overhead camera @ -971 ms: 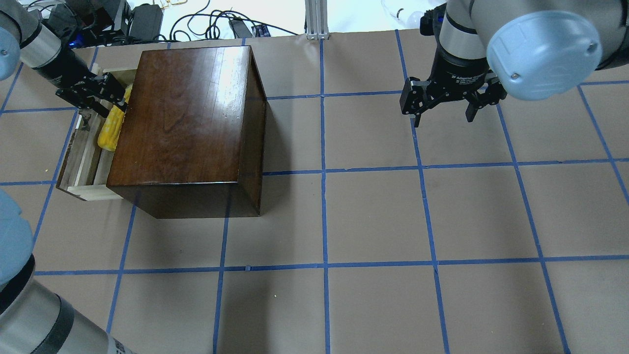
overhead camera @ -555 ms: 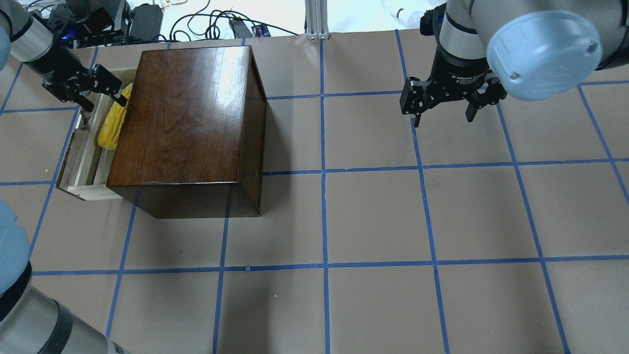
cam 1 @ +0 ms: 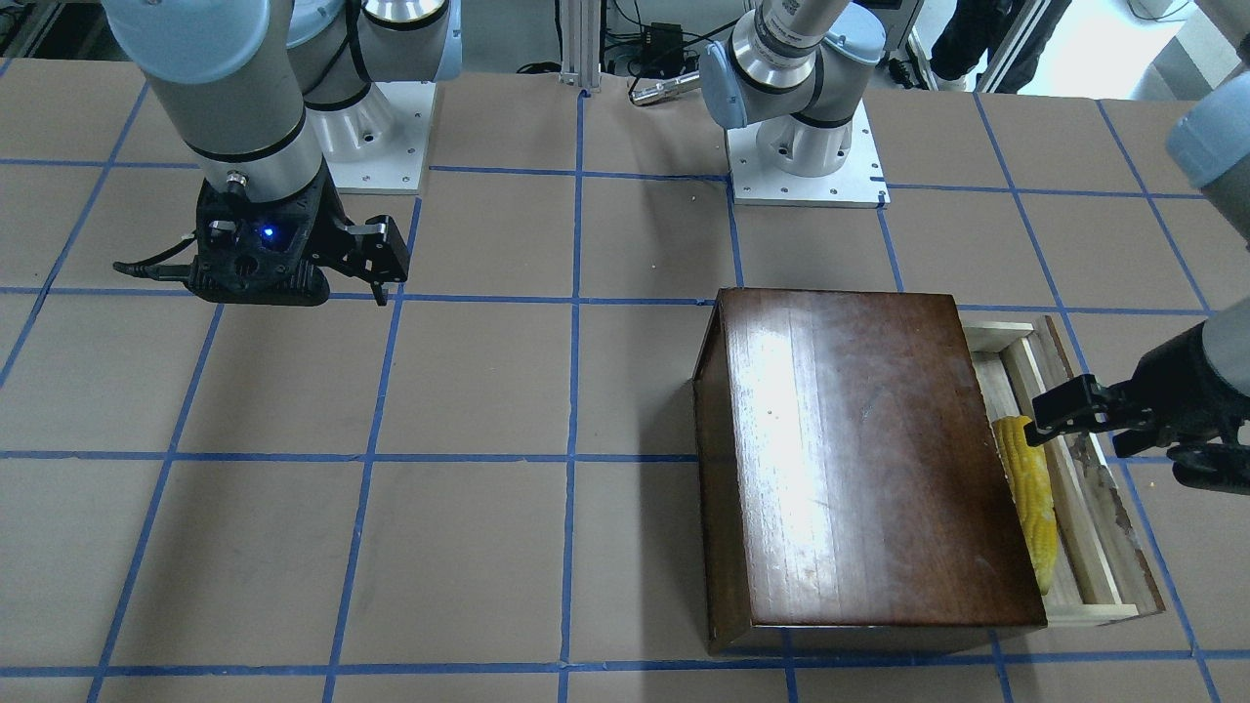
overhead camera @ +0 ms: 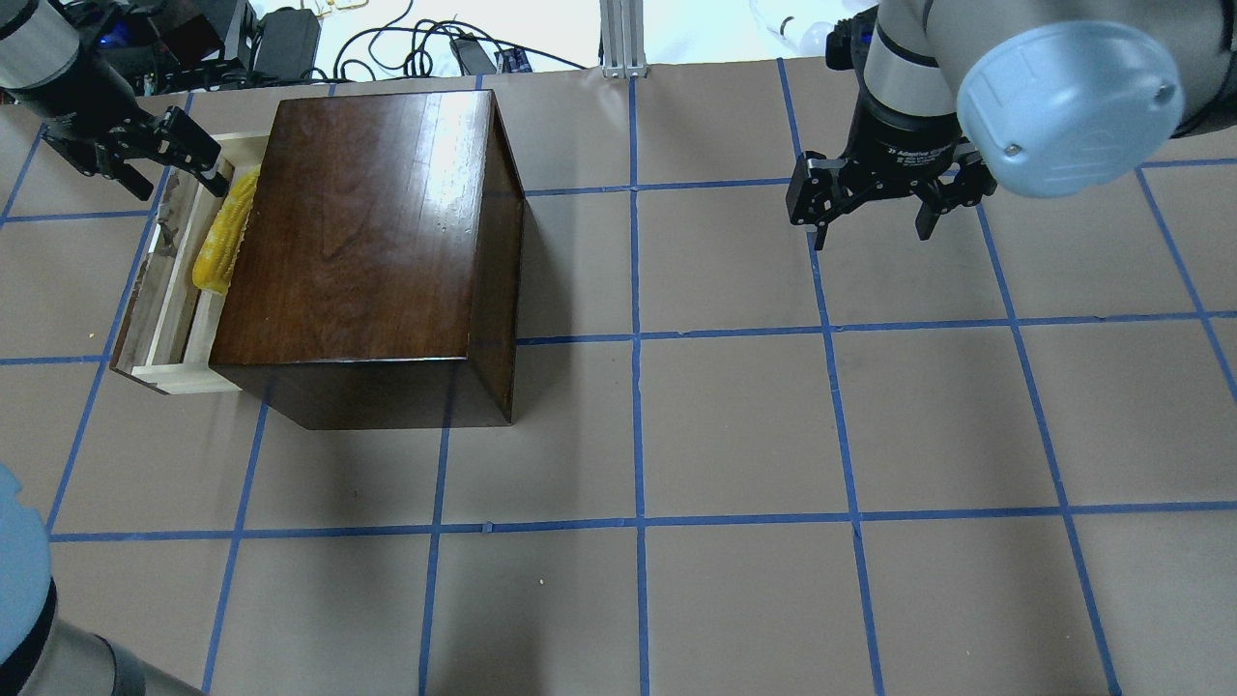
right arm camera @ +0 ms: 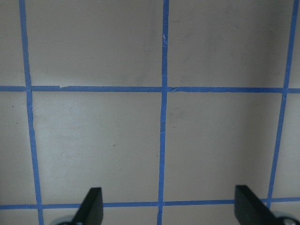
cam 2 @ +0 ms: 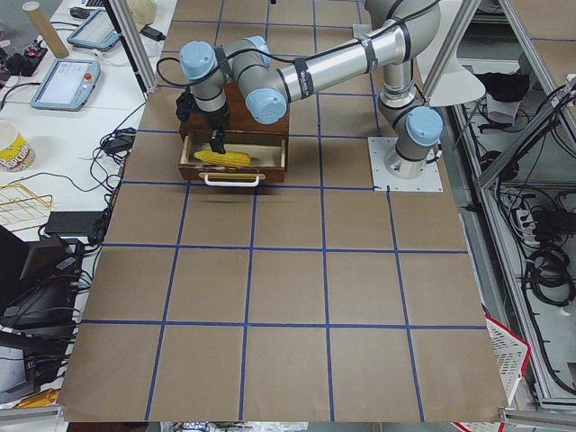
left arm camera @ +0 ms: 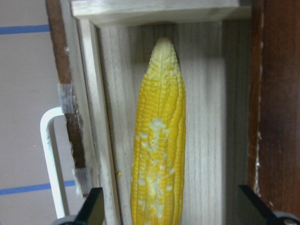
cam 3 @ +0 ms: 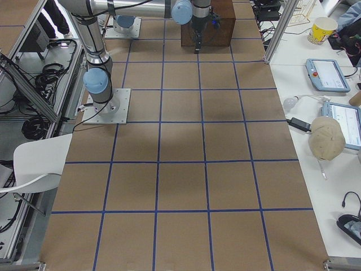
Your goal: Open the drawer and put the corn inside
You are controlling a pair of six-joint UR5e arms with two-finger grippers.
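The glossy dark-brown box stands at the table's far left. Its drawer is pulled out, showing pale wood. The yellow corn lies lengthwise in the drawer, against the box side, and it also shows in the front view and the left wrist view. My left gripper is open and empty, held above the drawer's far end, clear of the corn. My right gripper is open and empty, hovering over bare table at the far right.
The drawer's white handle sits on its worn brown front panel. Brown paper with a blue tape grid covers the table. Cables and power supplies lie beyond the far edge.
My left gripper has drawn back up and to the far left, away from the corn, which stays lying in the drawer. The right arm has not moved.
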